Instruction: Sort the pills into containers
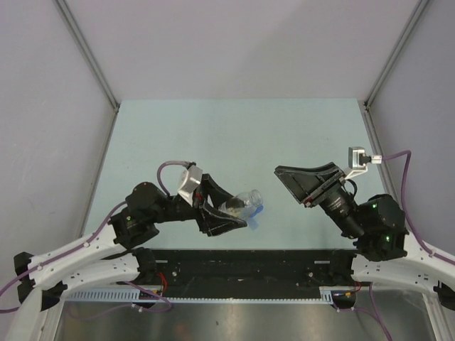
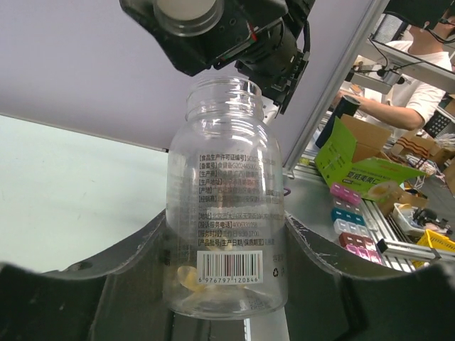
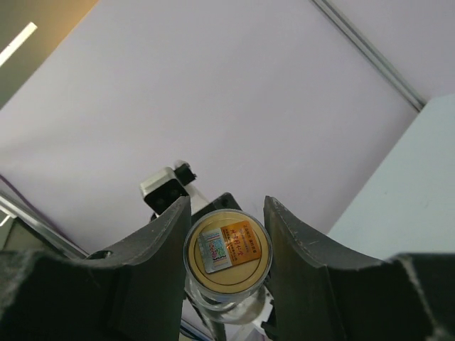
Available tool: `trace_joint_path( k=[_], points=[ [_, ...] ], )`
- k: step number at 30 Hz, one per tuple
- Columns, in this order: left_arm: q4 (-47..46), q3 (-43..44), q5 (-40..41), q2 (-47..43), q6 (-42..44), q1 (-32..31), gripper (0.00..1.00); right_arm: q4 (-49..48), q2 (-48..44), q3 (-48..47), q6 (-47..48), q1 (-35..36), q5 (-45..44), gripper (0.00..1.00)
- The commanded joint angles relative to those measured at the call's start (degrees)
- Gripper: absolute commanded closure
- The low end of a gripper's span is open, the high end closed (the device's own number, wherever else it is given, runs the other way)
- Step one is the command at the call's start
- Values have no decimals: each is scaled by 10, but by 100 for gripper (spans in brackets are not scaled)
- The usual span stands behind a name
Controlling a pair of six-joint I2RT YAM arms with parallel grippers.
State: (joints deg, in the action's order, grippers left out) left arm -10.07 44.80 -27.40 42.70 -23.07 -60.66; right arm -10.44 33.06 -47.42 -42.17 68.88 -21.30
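Clear glossy plastic bottle (image 2: 227,121), probably clear plastic label (image 2: 231,264), smooth matt table (image 1: 213,135).

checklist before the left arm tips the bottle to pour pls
1. Bottle gripped by the left gripper: ok, a finger presses each side of its body.
2. Mouth open: ok, the neck has no cap on it in the left wrist view.
3. Cap secured: ok, it sits between the fingers of the right gripper.
4. Pills inside: ok, a few yellowish ones lie at the bottle's base.
5. Pill box placed under the mouth with compartments open: cannot tell, only a blue sliver shows beside the bottle from above.
6. Right gripper apart from the bottle mouth: ok, the top view shows a gap.
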Motion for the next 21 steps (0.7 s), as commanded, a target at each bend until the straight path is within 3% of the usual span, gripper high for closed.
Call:
trace_joint_path(
  k=[1,21],
  points=[
    [-51,28,5,10,12,-13,100,-51,12,-25,-33,1,11,100],
    [-93,53,23,65,4,-30,100,-35,54,-30,-34,6,43,100]
  ],
)
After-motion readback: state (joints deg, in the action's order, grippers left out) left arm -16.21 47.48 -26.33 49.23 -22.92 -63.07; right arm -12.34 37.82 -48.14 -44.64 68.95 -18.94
